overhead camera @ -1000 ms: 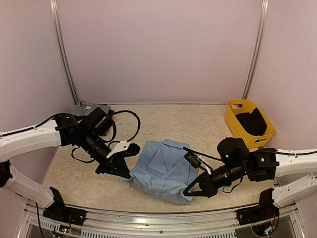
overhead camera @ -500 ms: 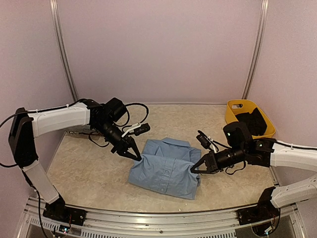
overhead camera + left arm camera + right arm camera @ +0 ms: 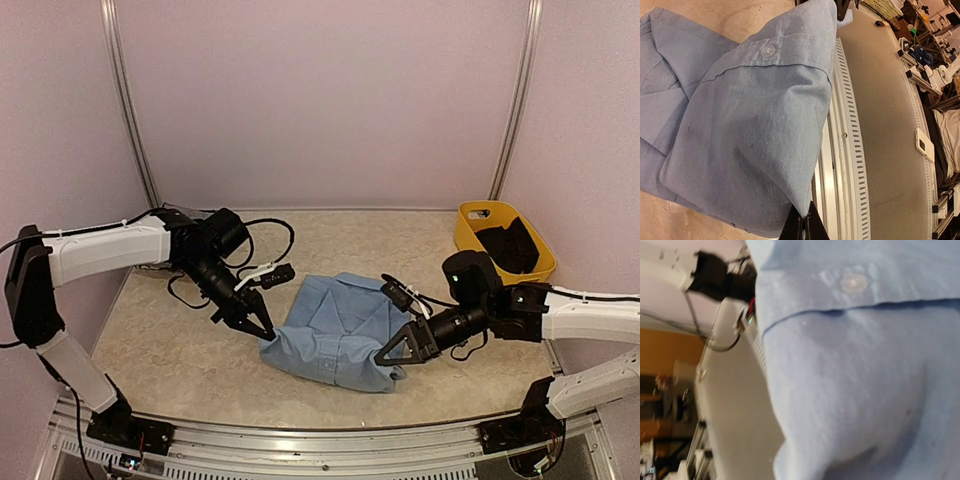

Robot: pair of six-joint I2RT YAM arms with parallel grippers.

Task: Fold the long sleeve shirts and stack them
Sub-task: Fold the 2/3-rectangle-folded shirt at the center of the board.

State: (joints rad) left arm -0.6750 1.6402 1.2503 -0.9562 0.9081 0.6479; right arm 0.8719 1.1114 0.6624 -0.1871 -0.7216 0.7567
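Yellow basket (image 3: 472,243), dark cloth (image 3: 508,247) inside: beyond right hand (image 3: 385,356), rightward, on beige surface (image 3: 330,240). Slotted metal rail (image 3: 839,150) near left hand (image 3: 802,226).

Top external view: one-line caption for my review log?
The left gripper and right gripper grip opposite edges of the folded light blue shirt mid-table; yellow basket with dark cloth at far right.

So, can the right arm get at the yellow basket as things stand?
Probably yes: nothing stands between it and the yellow basket, though the right gripper looks shut on the light blue shirt, needing release first.
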